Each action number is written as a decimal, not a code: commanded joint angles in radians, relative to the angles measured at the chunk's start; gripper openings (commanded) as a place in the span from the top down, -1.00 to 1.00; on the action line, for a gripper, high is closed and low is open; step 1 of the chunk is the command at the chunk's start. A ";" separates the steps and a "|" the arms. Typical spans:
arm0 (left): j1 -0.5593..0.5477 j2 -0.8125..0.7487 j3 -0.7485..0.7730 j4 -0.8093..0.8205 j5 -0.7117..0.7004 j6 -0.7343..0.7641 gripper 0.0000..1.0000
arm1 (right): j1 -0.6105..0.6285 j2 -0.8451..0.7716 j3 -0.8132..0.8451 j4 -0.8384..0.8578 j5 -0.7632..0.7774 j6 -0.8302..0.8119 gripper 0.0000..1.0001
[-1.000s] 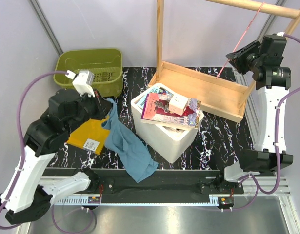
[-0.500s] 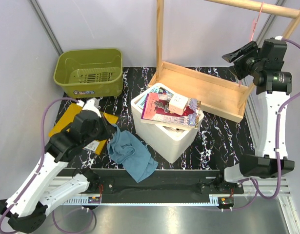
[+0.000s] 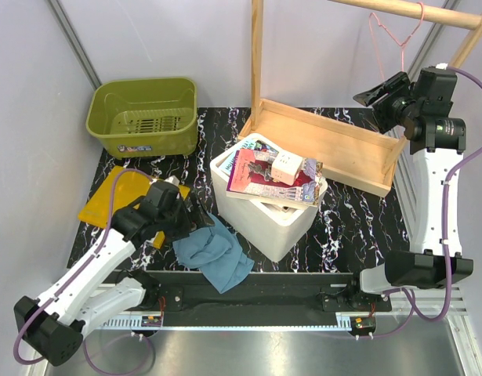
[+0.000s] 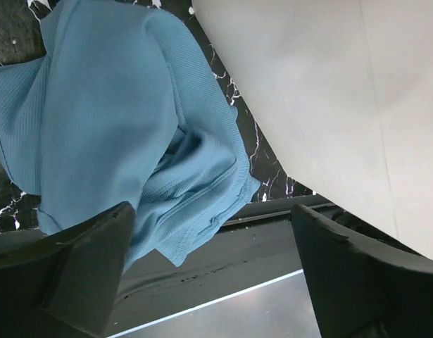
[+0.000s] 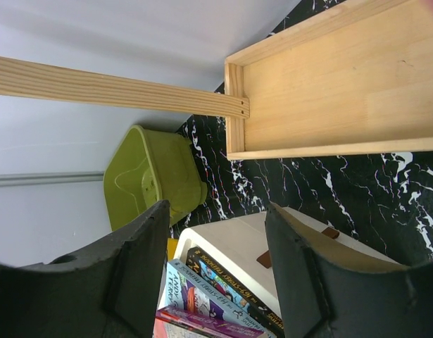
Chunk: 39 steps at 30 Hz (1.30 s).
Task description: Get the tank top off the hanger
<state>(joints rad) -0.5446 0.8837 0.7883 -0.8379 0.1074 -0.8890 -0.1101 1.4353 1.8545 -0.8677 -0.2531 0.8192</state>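
The teal-blue tank top point(image 3: 215, 256) lies crumpled on the black marbled table near its front edge, left of the white box. My left gripper point(image 3: 195, 224) hovers low over it, open; in the left wrist view the tank top point(image 4: 110, 127) spreads just past my left gripper point(image 4: 212, 274), its hem by one finger, nothing clamped. The pink wire hanger point(image 3: 409, 27) hangs bare from the wooden rail point(image 3: 397, 11) at the top right. My right gripper point(image 3: 374, 97) is below the hanger, apart from it, and open; in its wrist view my right gripper point(image 5: 216, 274) holds nothing.
A white box point(image 3: 276, 223) holding books stands mid-table. A wooden tray point(image 3: 327, 145) forms the rack's base, with an upright post point(image 3: 257, 51). A green basket point(image 3: 144, 116) sits back left, and a yellow packet point(image 3: 115, 196) lies by the left arm.
My left gripper came down toward the table's front and opened, dropping the tank top into a heap. My right gripper opened wider and released the hanger, which swung up under the rail.
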 commanded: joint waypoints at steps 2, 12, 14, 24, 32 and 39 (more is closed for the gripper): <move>0.008 -0.043 0.045 -0.052 -0.044 -0.034 -0.98 | 0.006 -0.036 -0.020 0.018 -0.025 -0.008 -0.29; 0.067 0.095 -0.058 -0.031 -0.104 -0.054 -0.98 | 0.004 -0.029 -0.023 0.024 -0.031 -0.009 -0.29; 0.071 0.098 -0.096 0.025 -0.159 -0.059 -0.98 | 0.006 -0.029 -0.023 0.026 -0.028 -0.012 -0.29; 0.071 0.267 -0.248 0.219 -0.143 -0.120 -0.80 | 0.004 -0.003 -0.021 0.041 -0.031 0.000 -0.29; 0.072 0.230 -0.294 0.321 -0.132 -0.117 0.32 | 0.006 -0.009 -0.051 0.041 -0.055 0.017 -0.29; 0.071 0.039 -0.157 0.174 -0.245 -0.025 1.00 | 0.006 -0.055 -0.078 0.042 -0.041 0.021 -0.29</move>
<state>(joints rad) -0.4751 1.0195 0.5228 -0.6014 -0.0311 -0.9730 -0.1101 1.4357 1.7882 -0.8574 -0.2825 0.8333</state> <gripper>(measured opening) 0.066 0.644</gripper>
